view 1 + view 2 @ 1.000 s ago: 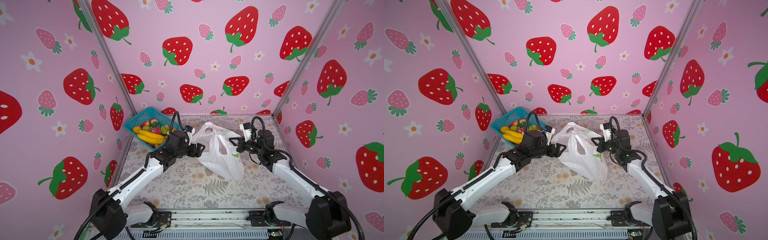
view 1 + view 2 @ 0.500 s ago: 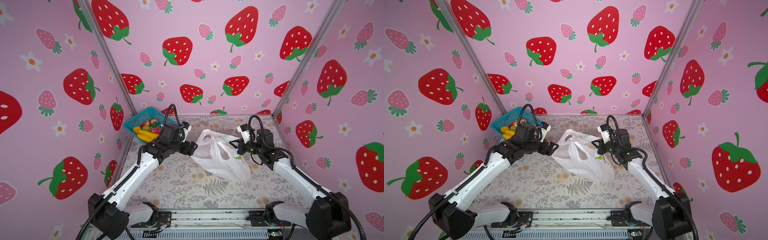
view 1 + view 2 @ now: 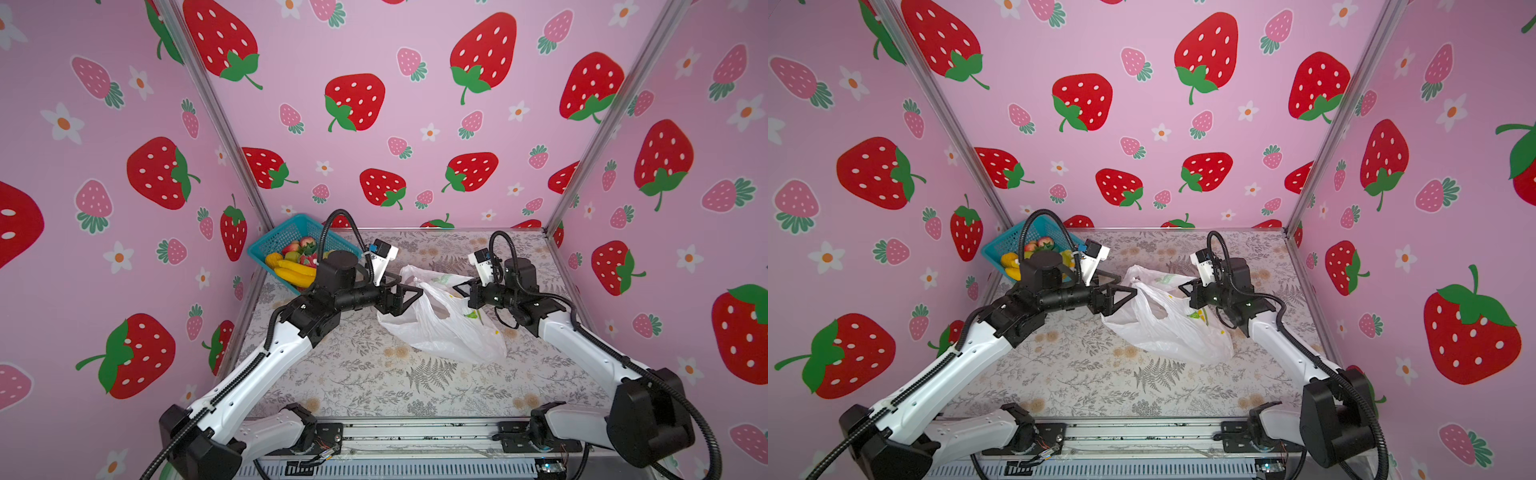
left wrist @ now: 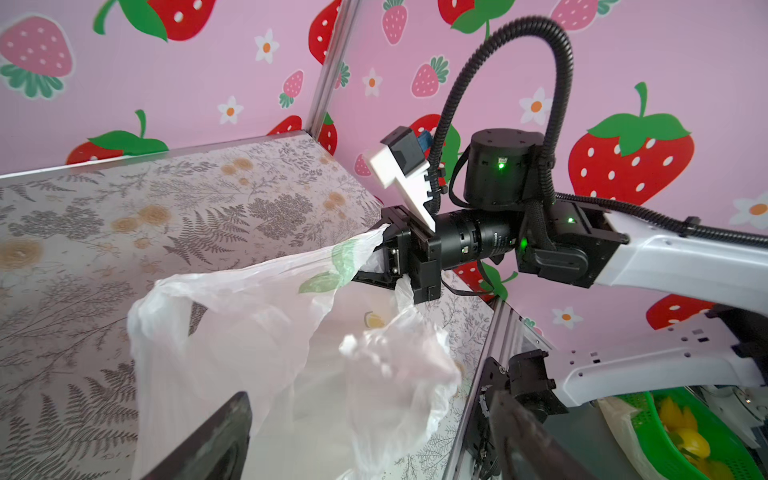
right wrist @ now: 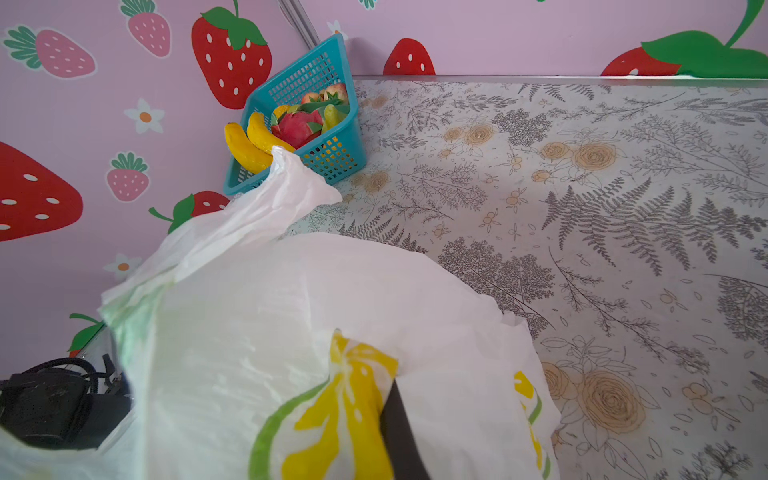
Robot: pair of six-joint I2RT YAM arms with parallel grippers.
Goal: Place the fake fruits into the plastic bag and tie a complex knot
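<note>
Both top views are looking down from high at six o'clock, sharing the table (image 3: 374,374). The left wrist camera is facing the right gripper (image 4: 376,253) closely; the right wrist camera is grazing the plastic bag (image 5: 291,311), aiming toward the basket (image 5: 332,158) at ten o'clock

We see three pink walls (image 3: 415,54), printed with big red strawberries, smaller pink ones and white flowers. They close in beyond the left claw (image 3: 409,299) and on both sides of it, and bare aluminium posts (image 3: 212,108) join them at the corners. Beneath the claw lies a pale tabletop (image 3: 415,374) patterned with grey ferns and tan roses, ending well behind the claw at a slotted metal rail (image 3: 415,432). The light is soft and even, and we find only faint shadows on the tabletop.
</note>
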